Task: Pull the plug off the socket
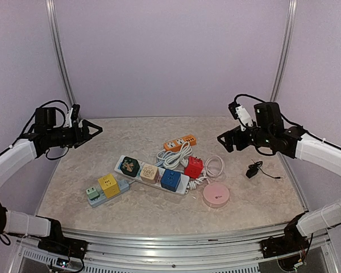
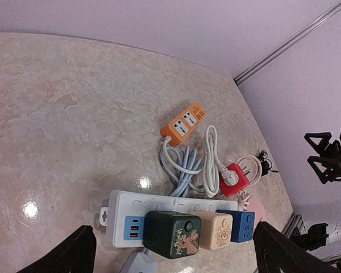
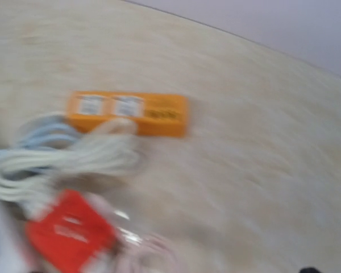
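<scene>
- Nearest the arm bases, a grey-blue power strip (image 1: 123, 185) carrying a yellow cube (image 1: 108, 184) and a green cube (image 1: 92, 193) is seen to the left. A flat round pink disc (image 1: 216, 195) is seen to the right.
- Just beyond, a long white plastic power strip (image 2: 125, 206) lies slanted on the marbled tabletop (image 1: 131, 131). Three plugs are seated in it side by side: a dark green cube plug (image 1: 129, 166), a beige cube plug (image 1: 149, 173) and a blue cube plug (image 1: 170, 180). Which one is meant cannot be told.
- By its right end, a red cube adapter (image 1: 193, 167) sits among a coiled white cable (image 2: 184, 165). A small orange power strip (image 1: 179, 143) lies farther back.
- The left jaws, carried by the left arm (image 1: 14, 156), are spread wide above the left side of the tabletop, and nothing is held.
- The right jaws, on the right arm (image 1: 318, 151), are well apart from the plugs. The right wrist view is smeared, but from the left wrist camera they appear parted and empty.
- The white strip is judged likely to be lifted with a plug unless it is pinned down.
- A neighbouring cube could be clipped, as the three sit tight together.
- The tangled cable could be dragged along.
</scene>
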{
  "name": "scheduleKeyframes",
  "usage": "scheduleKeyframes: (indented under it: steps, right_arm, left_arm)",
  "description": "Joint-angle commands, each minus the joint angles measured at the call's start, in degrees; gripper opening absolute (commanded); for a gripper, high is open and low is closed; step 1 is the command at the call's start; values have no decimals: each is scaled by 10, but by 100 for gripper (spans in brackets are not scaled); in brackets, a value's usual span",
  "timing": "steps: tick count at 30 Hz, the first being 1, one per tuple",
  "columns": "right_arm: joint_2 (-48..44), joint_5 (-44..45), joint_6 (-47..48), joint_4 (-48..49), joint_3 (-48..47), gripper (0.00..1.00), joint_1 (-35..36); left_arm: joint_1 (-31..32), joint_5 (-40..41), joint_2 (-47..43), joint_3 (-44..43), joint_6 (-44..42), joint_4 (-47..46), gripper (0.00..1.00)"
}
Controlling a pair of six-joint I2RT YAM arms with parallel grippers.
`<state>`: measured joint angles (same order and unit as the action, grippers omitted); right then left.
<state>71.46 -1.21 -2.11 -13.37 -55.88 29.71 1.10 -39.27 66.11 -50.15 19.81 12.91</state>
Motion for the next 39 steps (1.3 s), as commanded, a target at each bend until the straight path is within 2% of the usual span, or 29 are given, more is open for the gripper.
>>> scheduleKeyframes:
  steps: [1,5,10,14,19,23,27,30,34,39]
  right_arm:
    - [41,8,43,-14,-50,99,98]
    - [88,58,84,-17,-80,99,198]
    - [154,84,118,-13,-108,99,278]
    - [211,130,137,-16,-133,100,323]
    - [282,162,138,-28,-165,100,335]
    - [332,181,138,-53,-201,100,336]
    - [364,195,139,-70,-222,99,335]
    - [378,183,141,-83,-233,100,335]
    - [403,198,130,-101,-247,99,335]
    - [426,193,112,-116,-266,80,334]
  left_arm:
    - [5,1,52,-14,36,22,93]
    - [26,45,45,31,67,8,94]
    - [41,70,10,90,106,-20,94]
    - [40,72,-4,93,98,-14,95]
    - [37,60,37,6,45,35,95]
    - [32,29,80,-65,28,34,95]
    - [25,39,116,-143,4,54,95]
    - [20,37,120,-165,0,46,95]
    - [8,40,114,-153,-10,39,96]
    - [-7,52,107,-140,-16,48,96]
